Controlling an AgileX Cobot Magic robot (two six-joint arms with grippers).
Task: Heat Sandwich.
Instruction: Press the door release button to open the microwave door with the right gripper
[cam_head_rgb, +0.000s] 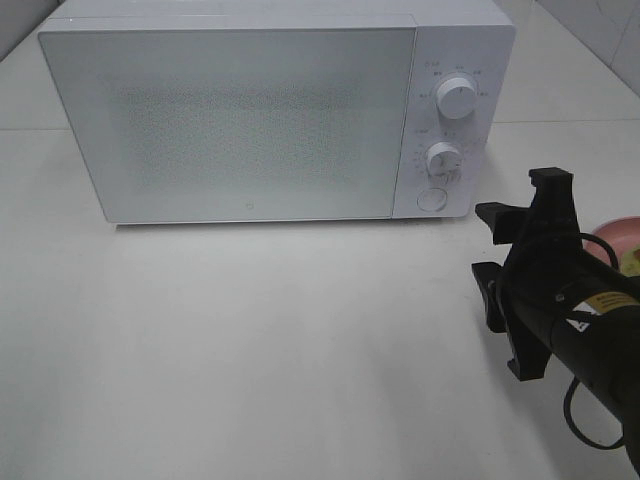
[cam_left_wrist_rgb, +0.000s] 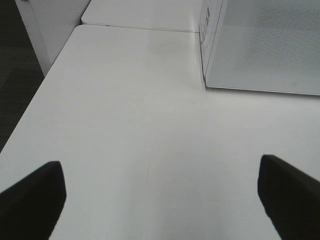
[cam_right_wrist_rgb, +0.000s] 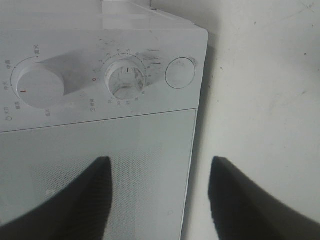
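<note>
The white microwave stands at the back of the table with its door shut. My right gripper hovers in front of its lower right corner, turned on its side, open with nothing between its fingers. In the right wrist view the right gripper faces the door edge below the timer knob and the round door button. A pink plate peeks out behind the right arm at the far right. A yellow-green sliver of the sandwich shows on it. My left gripper is wide open over bare table, left of the microwave.
The control panel carries an upper knob, a lower knob and the button. White tabletop spreads in front of the microwave. The table's left edge drops off to dark floor.
</note>
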